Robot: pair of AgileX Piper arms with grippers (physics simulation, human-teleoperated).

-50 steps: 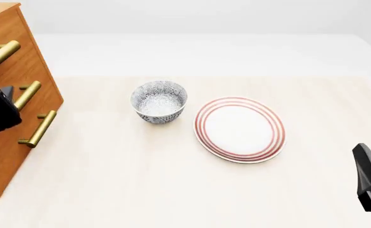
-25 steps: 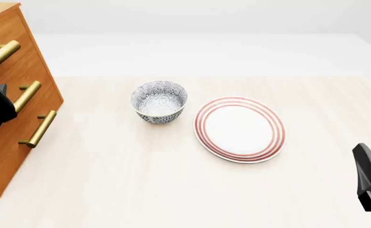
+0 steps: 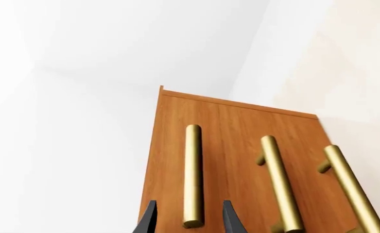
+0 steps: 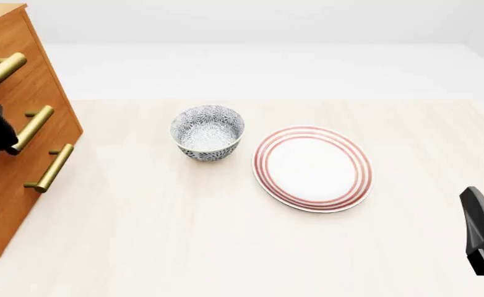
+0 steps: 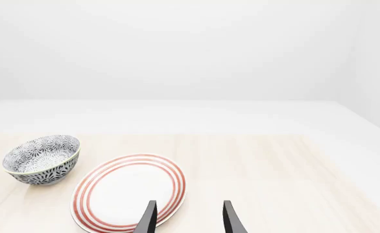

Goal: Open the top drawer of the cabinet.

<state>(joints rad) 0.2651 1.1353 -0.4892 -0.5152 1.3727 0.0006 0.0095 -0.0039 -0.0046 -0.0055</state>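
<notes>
Left end effector [image 3: 189, 221] open, fingertips straddling top drawer's handle [image 3: 192, 174] (cabinet [image 3: 232, 145] front).

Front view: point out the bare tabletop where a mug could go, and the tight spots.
Free: the near strip of table below the bowl and plate, and the far band behind them. Tight: the narrow gap between bowl and plate, and beside the cabinet, where the left gripper works.

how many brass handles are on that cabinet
3, stacked on the cabinet front: the top drawer's handle, the middle handle and the bottom handle. None look hidden.
</notes>
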